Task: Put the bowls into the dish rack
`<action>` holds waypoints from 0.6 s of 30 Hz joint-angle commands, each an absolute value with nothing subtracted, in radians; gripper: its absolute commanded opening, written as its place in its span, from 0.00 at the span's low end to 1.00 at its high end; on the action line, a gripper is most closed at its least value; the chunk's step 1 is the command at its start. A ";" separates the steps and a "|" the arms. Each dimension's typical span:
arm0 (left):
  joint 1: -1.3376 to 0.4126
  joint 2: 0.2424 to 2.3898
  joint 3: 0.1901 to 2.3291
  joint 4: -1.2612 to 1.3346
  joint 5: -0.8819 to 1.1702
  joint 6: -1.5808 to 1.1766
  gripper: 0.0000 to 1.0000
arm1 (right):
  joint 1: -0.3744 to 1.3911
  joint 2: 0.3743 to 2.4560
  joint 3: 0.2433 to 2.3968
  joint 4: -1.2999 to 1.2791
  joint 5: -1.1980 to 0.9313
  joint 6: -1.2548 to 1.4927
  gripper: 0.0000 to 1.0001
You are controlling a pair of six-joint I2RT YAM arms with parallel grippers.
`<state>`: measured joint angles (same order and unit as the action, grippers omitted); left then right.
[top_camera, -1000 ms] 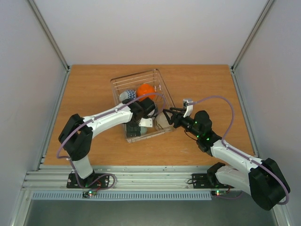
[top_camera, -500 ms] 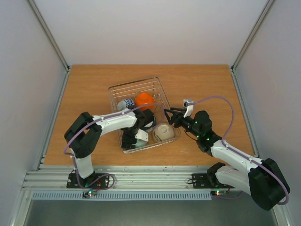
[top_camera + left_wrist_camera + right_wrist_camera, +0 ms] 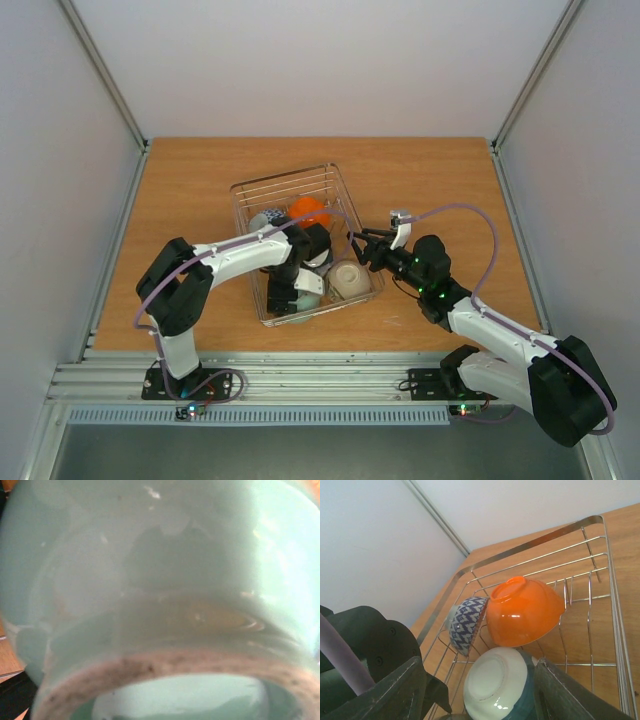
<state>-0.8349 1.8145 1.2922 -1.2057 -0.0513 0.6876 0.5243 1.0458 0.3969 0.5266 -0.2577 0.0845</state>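
The dish rack (image 3: 248, 190) sits mid-table. In it, the orange bowl (image 3: 310, 211) and the blue-patterned bowl (image 3: 270, 217) lean on edge at the far end, and the beige bowl (image 3: 347, 280) lies at the near right. My left gripper (image 3: 291, 291) is down in the rack's near end, open at the pale green bowl (image 3: 308, 286). That bowl (image 3: 160, 580) fills the left wrist view and hides the fingers. My right gripper (image 3: 357, 247) is open and empty at the rack's right rim. Its wrist view shows the orange bowl (image 3: 522, 612), the blue-patterned bowl (image 3: 467, 622) and the teal-banded white bowl (image 3: 495, 685) between its fingers.
The rack's wire rim (image 3: 540, 540) and upright tines stand around the bowls. The wooden table (image 3: 190, 200) is bordered by white walls on three sides. The two arms meet over the rack's near half.
The rack has slid a little toward the near left. My left gripper has moved down toward the rack's near end. The right arm has barely moved.
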 commanded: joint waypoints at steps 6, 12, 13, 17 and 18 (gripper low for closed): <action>-0.793 1.781 1.372 -1.216 -0.034 0.676 0.99 | 0.522 1.055 0.388 0.551 -0.264 0.085 0.59; -0.747 1.759 1.445 -1.223 -0.003 0.662 0.99 | 0.522 1.060 0.391 0.550 -0.269 0.084 0.59; -0.739 1.757 1.459 -1.225 0.016 0.655 0.99 | 0.521 1.061 0.392 0.549 -0.271 0.084 0.59; -0.719 1.760 1.503 -1.255 0.068 0.643 0.99 | 0.522 1.062 0.393 0.547 -0.269 0.084 0.59; -0.719 1.761 1.504 -1.257 0.072 0.643 0.99 | 0.521 1.063 0.393 0.548 -0.270 0.084 0.59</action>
